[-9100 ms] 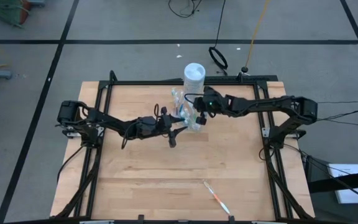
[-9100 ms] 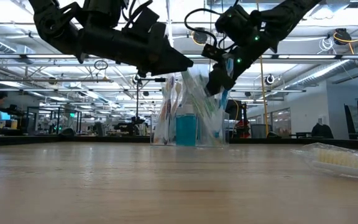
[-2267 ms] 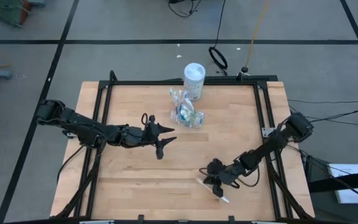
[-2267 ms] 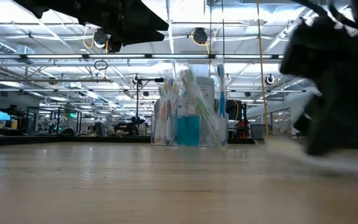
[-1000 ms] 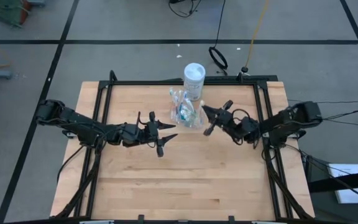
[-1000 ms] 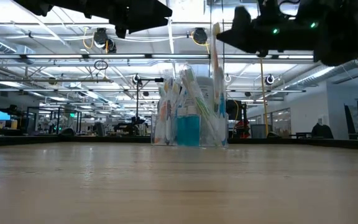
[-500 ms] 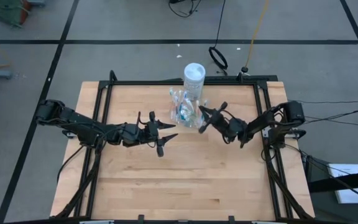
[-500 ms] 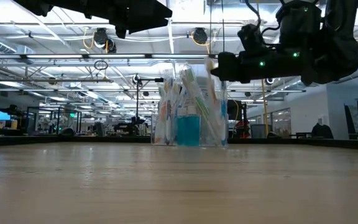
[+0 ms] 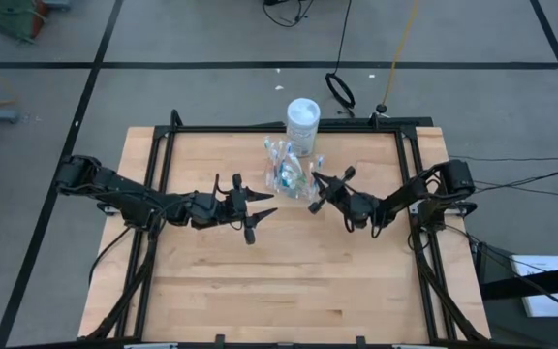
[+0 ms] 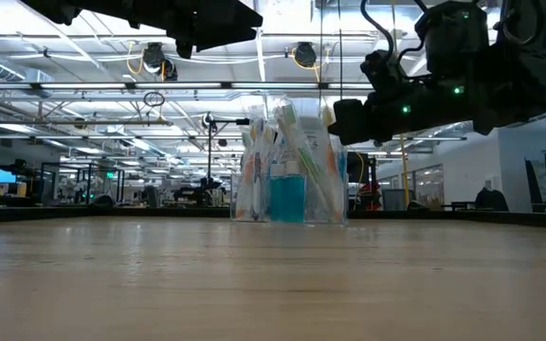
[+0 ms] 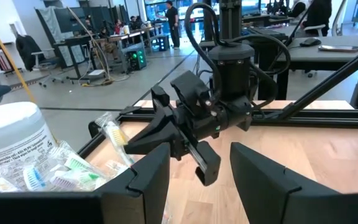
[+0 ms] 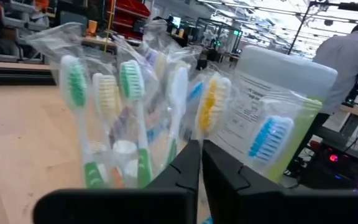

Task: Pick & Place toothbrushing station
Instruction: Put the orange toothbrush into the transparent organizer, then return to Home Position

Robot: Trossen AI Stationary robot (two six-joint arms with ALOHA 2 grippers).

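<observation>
A clear toothbrushing station [image 9: 290,177], packed with wrapped toothbrushes [image 12: 129,118], stands near the table's [image 9: 211,281] far edge, just in front of a white-capped container [image 9: 302,124]. The right gripper [image 9: 325,189] hovers beside it, fingers pinched together on a yellow-bristled toothbrush [image 12: 211,106], held bristles-up, probably so it can drop in among the others. The left gripper [image 9: 256,215] waits nearer the table's middle, fingers spread and empty.
</observation>
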